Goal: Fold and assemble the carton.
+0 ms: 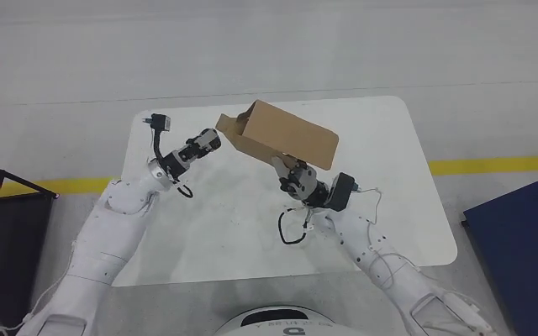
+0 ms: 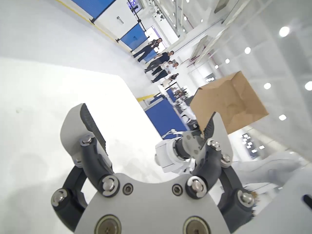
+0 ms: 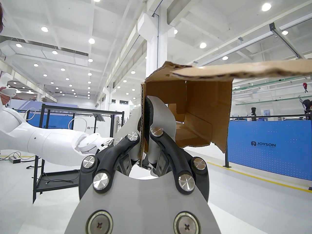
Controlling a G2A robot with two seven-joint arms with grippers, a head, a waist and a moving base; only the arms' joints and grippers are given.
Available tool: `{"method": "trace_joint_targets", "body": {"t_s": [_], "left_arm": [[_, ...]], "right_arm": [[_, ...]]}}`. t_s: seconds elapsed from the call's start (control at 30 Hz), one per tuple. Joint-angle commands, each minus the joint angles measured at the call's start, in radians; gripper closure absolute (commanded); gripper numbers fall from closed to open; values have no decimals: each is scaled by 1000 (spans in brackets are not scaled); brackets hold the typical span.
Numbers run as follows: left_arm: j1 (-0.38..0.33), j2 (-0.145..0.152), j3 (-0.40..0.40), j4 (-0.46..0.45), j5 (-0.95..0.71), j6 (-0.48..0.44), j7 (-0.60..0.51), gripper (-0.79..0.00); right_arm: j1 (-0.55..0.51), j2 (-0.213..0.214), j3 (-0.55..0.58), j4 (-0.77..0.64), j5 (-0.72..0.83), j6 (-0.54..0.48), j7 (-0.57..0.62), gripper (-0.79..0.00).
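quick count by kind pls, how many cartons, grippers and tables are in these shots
brown cardboard carton: 1
grippers: 2 (left gripper open, right gripper shut on the carton's wall)
white rounded table: 1
total: 4

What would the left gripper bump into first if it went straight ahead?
Probably the carton, at its open end; the left gripper points there in the top view. Height is unclear, so it might slip past.
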Motion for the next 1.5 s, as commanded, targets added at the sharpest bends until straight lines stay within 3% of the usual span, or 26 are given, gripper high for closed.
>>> {"method": "trace_joint_targets", "body": {"t_s": [0.0,0.13,0.3,0.5,0.57,0.83,0.9,1.0,1.03,1.1,1.13,1.47], "left_arm": [[-16,-3,-25,60,-753,183,-284,-785],[-48,-16,-26,149,-944,368,-413,-785],[-87,-24,0,168,-914,473,-454,-785],[-127,-18,16,163,-644,410,-423,-723],[-135,-19,20,161,-605,391,-419,-680],[-167,-28,36,175,-535,357,-462,-643],[-171,-29,35,172,-497,350,-423,-579],[-163,-32,39,141,-466,354,-339,-391],[-157,-34,44,125,-456,356,-314,-388],[-147,-38,56,96,-440,362,-276,-413],[-142,-40,62,86,-436,366,-262,-754],[-127,-51,86,34,-358,364,-201,-677]], "right_arm": [[-7,5,11,-1,-32,24,16,0],[-12,10,22,0,-79,62,27,0],[-7,13,16,-7,-184,135,64,0],[-2,15,16,-9,-200,140,71,0],[1,14,16,-7,-199,134,70,0],[15,12,11,5,-191,124,84,0],[20,11,11,10,-193,131,91,0],[24,9,13,11,-193,155,105,0],[25,8,12,10,-195,163,108,0],[27,6,11,8,-198,176,112,0],[29,5,10,7,-199,182,115,0],[34,0,7,19,-204,213,125,0]]}}
